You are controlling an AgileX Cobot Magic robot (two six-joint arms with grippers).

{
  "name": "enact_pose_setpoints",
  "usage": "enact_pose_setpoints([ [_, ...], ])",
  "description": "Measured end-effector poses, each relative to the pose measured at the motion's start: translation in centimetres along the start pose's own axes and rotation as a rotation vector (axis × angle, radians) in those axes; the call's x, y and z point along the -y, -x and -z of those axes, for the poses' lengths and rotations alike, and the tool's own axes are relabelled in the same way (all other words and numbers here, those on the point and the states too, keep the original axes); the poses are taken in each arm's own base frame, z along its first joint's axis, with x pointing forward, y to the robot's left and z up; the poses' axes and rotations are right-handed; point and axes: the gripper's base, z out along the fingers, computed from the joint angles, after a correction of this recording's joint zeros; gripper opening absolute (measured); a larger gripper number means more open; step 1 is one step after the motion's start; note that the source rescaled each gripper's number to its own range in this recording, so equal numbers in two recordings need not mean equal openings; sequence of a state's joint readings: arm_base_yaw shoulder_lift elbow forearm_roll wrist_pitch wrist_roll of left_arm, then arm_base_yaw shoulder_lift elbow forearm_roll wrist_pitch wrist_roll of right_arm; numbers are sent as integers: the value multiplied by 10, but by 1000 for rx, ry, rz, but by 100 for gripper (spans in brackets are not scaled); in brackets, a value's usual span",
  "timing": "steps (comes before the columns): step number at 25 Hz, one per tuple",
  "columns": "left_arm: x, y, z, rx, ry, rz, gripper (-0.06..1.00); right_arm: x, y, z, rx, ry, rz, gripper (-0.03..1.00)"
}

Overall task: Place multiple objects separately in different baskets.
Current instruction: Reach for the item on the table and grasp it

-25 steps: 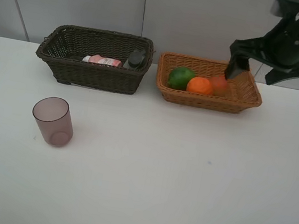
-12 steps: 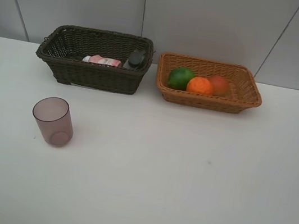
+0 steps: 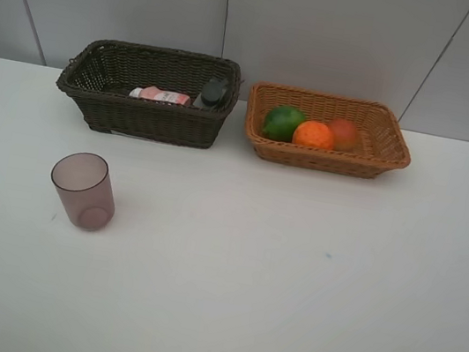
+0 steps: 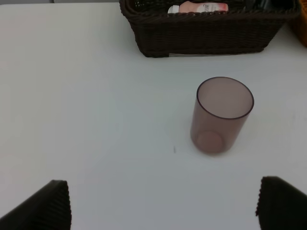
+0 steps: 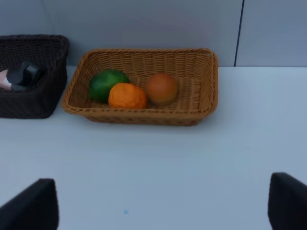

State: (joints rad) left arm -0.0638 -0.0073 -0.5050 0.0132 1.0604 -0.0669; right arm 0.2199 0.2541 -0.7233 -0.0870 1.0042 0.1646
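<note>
Both arms' jaws stand wide and empty; mauve cup [image 3: 83, 190] upright on the surface [image 3: 289, 283], before the dark basket [image 3: 148, 91]

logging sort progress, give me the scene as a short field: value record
dark basket: holds pink bottle and grey bottle
tan basket: holds green fruit, orange, red-orange fruit
cup: upright on table, outside both baskets
left gripper: open, empty, apart from cup
right gripper: open, empty
left to sort: cup
</note>
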Motion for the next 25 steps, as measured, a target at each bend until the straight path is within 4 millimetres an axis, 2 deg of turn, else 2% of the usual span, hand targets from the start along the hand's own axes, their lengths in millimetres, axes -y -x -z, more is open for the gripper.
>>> enact_pose_setpoints([
  [4,0,0,0,0,0,0,100,3,-27,8,48,16,-11,92],
  [10,0,0,0,0,0,0,100,6,-64,1,1,23,-19,92],
  [18,0,0,0,0,0,0,100,6,-65,0,0,16,-18,92],
  [25,0,0,0,0,0,0,100,5,-65,1,8,-96,-21,92],
])
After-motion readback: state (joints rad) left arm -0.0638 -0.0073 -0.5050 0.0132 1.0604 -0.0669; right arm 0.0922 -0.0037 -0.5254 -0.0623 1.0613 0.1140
